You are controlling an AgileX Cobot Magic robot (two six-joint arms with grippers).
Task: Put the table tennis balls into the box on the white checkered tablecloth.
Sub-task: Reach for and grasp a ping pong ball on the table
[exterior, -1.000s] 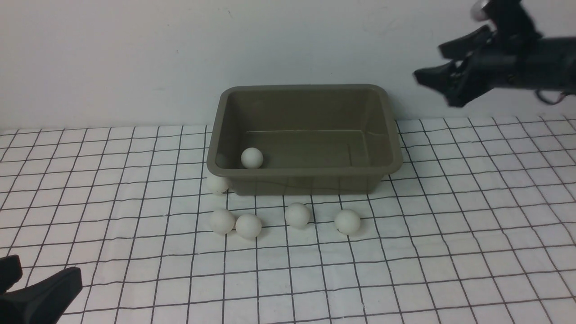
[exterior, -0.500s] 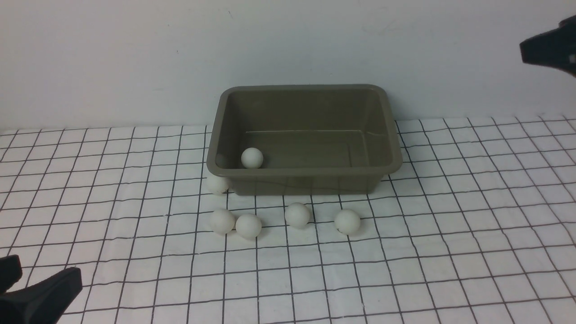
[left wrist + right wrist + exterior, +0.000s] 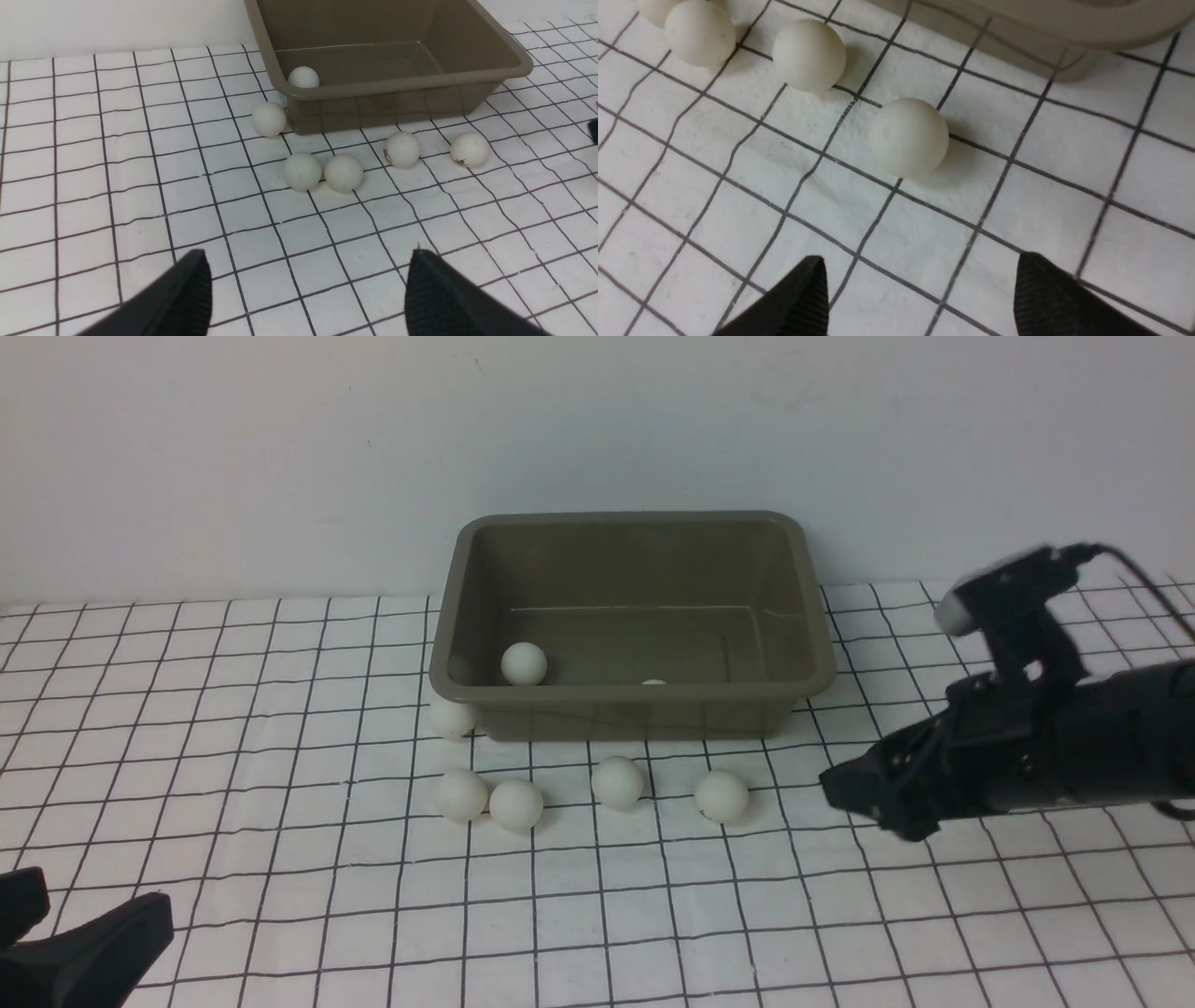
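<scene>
Front view: the box [image 3: 630,693] sits on the white checkered tablecloth [image 3: 280,859] by the wall. One ball [image 3: 523,664] lies plainly inside it, and the top of a second ball [image 3: 653,682] just shows over the near rim. Five table tennis balls [image 3: 516,804] lie on the cloth in front. My right gripper [image 3: 845,786] is still well above the cloth, coming down to the right of the rightmost ball [image 3: 721,795] and pointing at it. The left gripper [image 3: 84,943] is parked at the near left, well apart from everything.

Left wrist view: its fingers [image 3: 187,289] stand wide apart with nothing between them, and the loose balls are well ahead.

Right wrist view: the fingers [image 3: 805,298] are spread and empty. The rightmost ball sits ahead of the gap, roughly centred, but not yet between them.

I judge this as the approach to the next pick. I need to move down and forward until the ball sits between the pads, then close evenly, because a one-sided touch would likely send it rolling. After that comes a lift over the rim.
</scene>
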